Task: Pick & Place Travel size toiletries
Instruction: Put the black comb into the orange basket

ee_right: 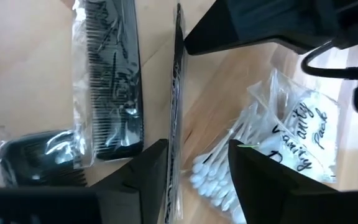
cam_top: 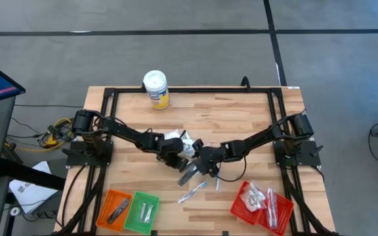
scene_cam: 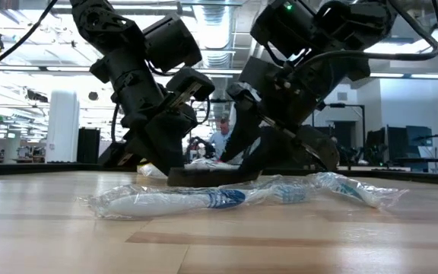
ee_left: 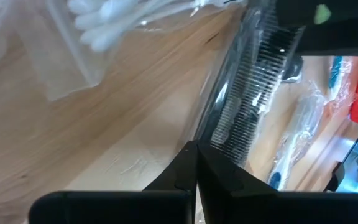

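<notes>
Jaws of the right gripper point(ee_right: 197, 171) stood apart astride a thin black wrapped comb point(ee_right: 176, 99) at mid-desk point(cam_top: 241, 115), beside a cotton-swab sachet point(ee_right: 272, 146); the left gripper point(ee_left: 196, 180), jaws closed, met it.

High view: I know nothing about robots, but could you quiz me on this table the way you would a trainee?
1. True or false: the red baskets already hold some wrapped items.
2. What stands alone near the far edge of the table?
A. a yellow canister with a white lid
B. a blue bucket
C. a glass bottle
3. How many mesh baskets sit along the table's near edge?

Key
1. True.
2. A.
3. Four: the orange basket, the green basket and the two red ones.
</notes>
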Available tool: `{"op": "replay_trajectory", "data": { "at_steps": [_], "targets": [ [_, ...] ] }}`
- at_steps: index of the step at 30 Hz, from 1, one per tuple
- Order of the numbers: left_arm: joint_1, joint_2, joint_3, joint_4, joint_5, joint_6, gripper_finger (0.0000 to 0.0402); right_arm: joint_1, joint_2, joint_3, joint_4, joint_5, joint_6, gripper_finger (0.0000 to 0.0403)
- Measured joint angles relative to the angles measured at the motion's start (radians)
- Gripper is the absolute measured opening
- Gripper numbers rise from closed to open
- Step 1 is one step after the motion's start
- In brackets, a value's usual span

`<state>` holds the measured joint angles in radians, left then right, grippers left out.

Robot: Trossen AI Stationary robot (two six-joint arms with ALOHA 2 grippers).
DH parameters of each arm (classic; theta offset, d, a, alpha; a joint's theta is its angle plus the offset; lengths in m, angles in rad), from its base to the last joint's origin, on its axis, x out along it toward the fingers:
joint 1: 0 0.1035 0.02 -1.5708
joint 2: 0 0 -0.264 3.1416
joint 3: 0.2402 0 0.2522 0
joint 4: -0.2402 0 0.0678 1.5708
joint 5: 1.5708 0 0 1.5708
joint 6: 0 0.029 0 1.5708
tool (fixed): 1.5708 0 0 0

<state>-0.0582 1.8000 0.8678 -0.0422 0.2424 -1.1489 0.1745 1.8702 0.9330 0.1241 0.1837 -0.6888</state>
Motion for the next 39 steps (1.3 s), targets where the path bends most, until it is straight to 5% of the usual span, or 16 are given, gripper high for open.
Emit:
{"op": "replay_trajectory", "data": {
  "at_steps": [13, 29, 39],
  "targets": [
    [0.006, 0.0, -0.014, 0.009, 0.0, 0.007, 0.0, -0.002, 0.0, 0.003, 0.0, -0.026, 0.009, 0.0133],
    [0.019, -0.001, -0.013, 0.035, -0.002, 0.01, 0.0, -0.005, 0.095, 0.087, -0.043, -0.039, 0.035, 0.0149],
    [0.019, -0.002, -0.013, 0.043, -0.002, 0.0, 0.0, -0.018, 0.099, 0.096, -0.062, -0.033, 0.068, 0.0113]
  ]
}}
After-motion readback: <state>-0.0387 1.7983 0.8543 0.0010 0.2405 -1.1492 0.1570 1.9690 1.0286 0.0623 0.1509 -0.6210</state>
